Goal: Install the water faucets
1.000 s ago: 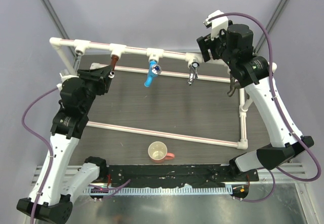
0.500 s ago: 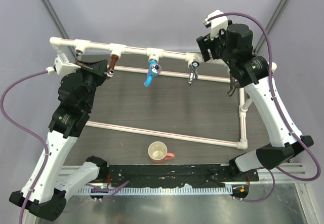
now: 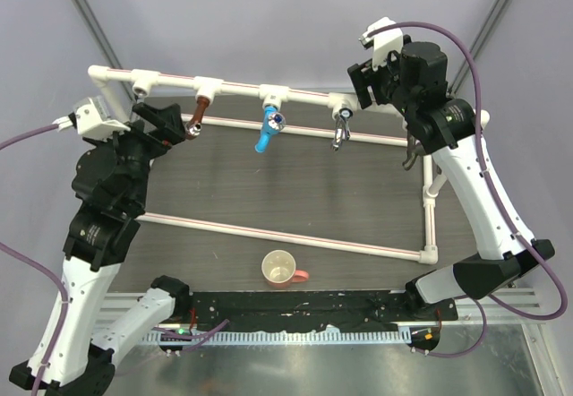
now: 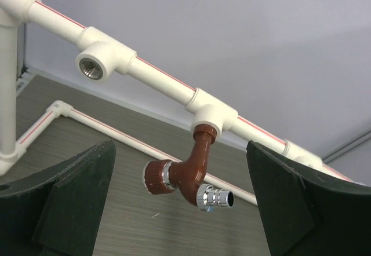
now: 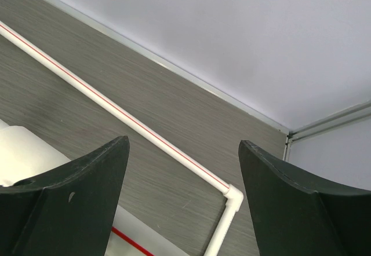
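My jaws are open on both sides. The left gripper is spread wide and holds nothing. The right gripper is parted too, with only table and a low pipe seen through its gap.

Nearest my bases a cup stands upright on the table, just outside the pipe frame's front bar.

Farther back, on the raised rail, the copper faucet hangs from its tee, the second from the left. Its neck is seated in the fitting and its chrome tip points right in the left wrist view. It sits framed between my left fingers but clear of both. From above, that gripper is just beside it.

Left of it an empty socket faces me.

Along the rail to the right hang the blue faucet and the chrome faucet. My right gripper is near the rail's right end.
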